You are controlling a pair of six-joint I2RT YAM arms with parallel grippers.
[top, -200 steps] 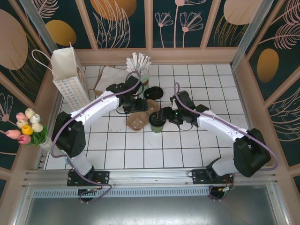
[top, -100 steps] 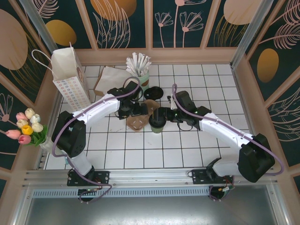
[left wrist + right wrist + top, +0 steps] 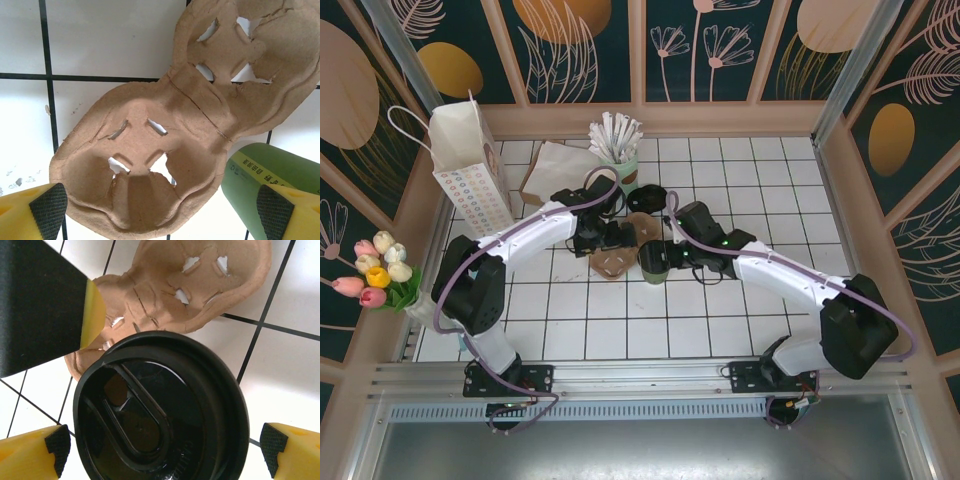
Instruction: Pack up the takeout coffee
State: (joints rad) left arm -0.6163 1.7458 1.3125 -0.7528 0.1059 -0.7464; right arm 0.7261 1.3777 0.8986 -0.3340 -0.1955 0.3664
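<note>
Near edge: both arm bases are bolted side by side. The left arm rises at the left, then its pale forearm reaches far and inward to mid-table. The right arm's elbow sits out to the right, with the forearm angled in towards the centre. The two wrists meet nearly head-on over the white tiled table.

Right gripper: pointing down over the takeout coffee. In the right wrist view its jaws stand wide, one pad either side of the cup's dark lid with tile showing in both gaps. It is open and not gripping anything.

The takeout coffee stands upright on the tile at mid-table, lid on, just right of the brown two-hole pulp carrier. It is not in either hole. The lid overlaps the carrier's edge in the right wrist view; I can't tell whether the two touch.

Left gripper: pointing down over the carrier from the left. In the left wrist view its jaws are spread full width with the carrier lying flat between and beyond them. The green cup wall is by the right-hand pad. It is open and holds nothing.

Further back:
- A loose dark round lid lies on the tile, just behind the carrier.
- Behind that is the pale mint holder of white-wrapped straws.
- Flat brown paper lies to the holder's left.
- The white paper bag stands upright in the far-left corner, well apart from the cup.
- Tulips sit against the left wall.
</note>
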